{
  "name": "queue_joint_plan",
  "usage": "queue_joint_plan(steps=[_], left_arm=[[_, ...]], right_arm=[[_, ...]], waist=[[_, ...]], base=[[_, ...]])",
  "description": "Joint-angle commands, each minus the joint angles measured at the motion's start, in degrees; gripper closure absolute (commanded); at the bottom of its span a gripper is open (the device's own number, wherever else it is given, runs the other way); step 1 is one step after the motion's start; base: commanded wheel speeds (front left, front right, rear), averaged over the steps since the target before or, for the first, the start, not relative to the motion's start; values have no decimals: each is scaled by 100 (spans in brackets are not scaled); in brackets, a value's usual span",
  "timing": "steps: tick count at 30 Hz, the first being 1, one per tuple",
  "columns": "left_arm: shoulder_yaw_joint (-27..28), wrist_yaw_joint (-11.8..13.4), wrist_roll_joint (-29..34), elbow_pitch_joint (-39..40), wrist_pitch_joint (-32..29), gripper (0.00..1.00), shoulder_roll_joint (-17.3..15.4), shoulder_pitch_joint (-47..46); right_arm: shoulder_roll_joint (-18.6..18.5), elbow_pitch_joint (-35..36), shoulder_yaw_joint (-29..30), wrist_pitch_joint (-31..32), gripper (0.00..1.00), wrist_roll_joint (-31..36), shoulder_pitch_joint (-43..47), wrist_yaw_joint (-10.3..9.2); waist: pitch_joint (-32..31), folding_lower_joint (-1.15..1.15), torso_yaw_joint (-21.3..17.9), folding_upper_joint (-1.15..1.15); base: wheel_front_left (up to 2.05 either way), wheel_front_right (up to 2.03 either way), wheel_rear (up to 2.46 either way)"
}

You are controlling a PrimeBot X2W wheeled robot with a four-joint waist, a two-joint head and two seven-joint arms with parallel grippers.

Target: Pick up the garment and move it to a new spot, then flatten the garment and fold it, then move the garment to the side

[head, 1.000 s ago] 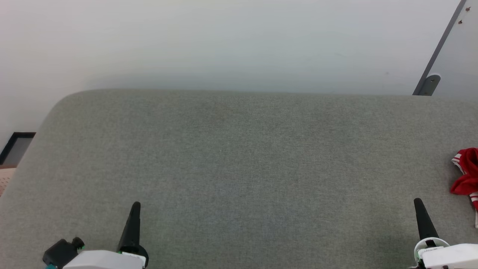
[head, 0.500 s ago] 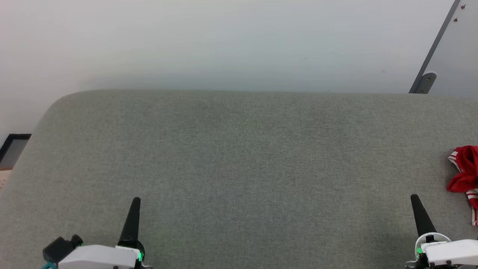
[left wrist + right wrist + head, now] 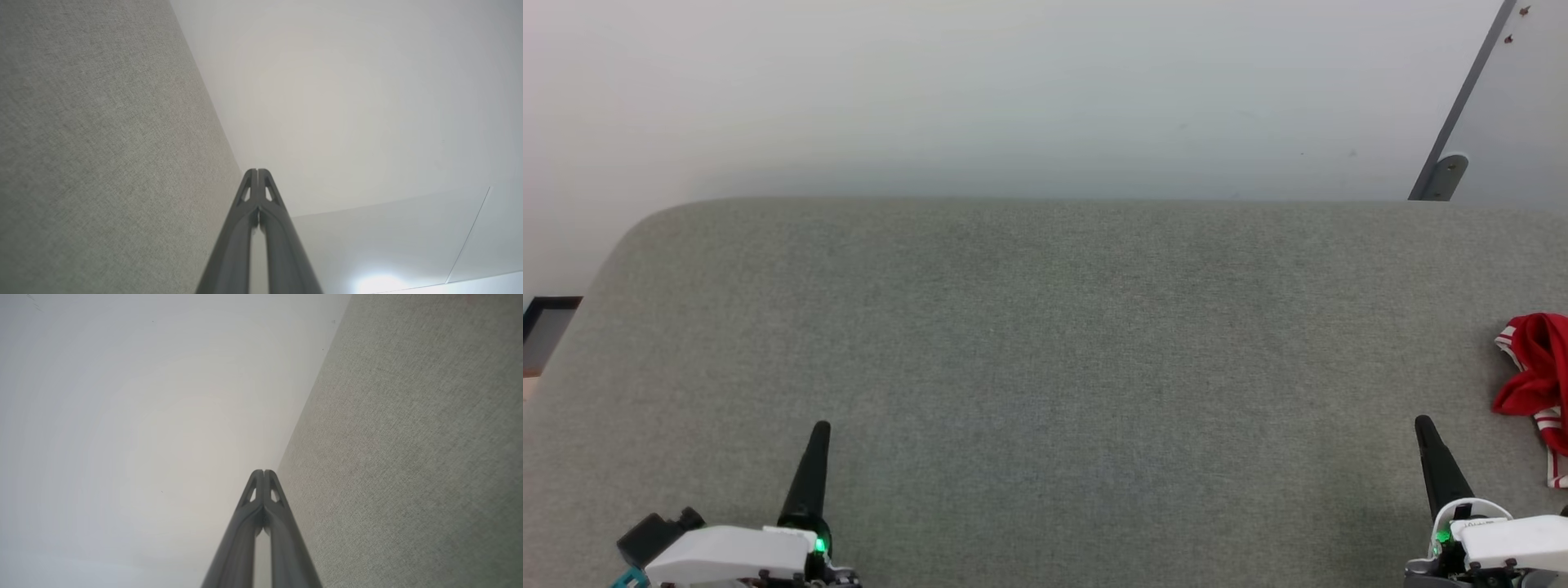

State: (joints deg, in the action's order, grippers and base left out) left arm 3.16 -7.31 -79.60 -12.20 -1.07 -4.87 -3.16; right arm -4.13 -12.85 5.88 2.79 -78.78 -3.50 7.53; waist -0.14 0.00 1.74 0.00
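Comparing against a second earlier: whole head view shifted a little leftward, so a turn of the camera, not a move of the things. Brings slightly more of the garment (image 3: 1535,376) in from the right edge, and carries the grey bracket (image 3: 1441,175) on the wall (image 3: 1013,90) leftward by about the same small amount. Also finds both grippers a touch higher up that view, with more of their white wrists uncovered and a green light (image 3: 819,545) now glowing at the base of the left gripper (image 3: 820,428), likewise at the base of the right gripper (image 3: 1422,421).

Left fingers pressed together tip to tip, holding nothing, pointing along the grey fabric surface (image 3: 1045,327) toward the wall. Same for the right: fingers closed flat against each other, empty, above the fabric.

Garment lying on that surface at the far right, partly cut off by the picture's edge, near the right gripper's tip but apart from it. Crumpled into a loose red heap, folds bunched upward, with white trim crossed by thin red stripes showing at its upper left edge and again at its lower end. Not flattened, not folded.
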Motion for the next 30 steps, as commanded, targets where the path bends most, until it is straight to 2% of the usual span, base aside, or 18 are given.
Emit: queue_joint_plan(steps=[1,30], left_arm=[[24,-23,-99,5,-23,100,2,-83],[160,-30,-1279,-164,-376,100,68,-294]], right_arm=[[17,14,24,23,100,-115,-113,-5],[123,-108,71,352,100,-1244,-286,-7]], waist=[[1,0,-4,0],[28,0,-149,0]], base=[[0,0,0],[0,0,0]])
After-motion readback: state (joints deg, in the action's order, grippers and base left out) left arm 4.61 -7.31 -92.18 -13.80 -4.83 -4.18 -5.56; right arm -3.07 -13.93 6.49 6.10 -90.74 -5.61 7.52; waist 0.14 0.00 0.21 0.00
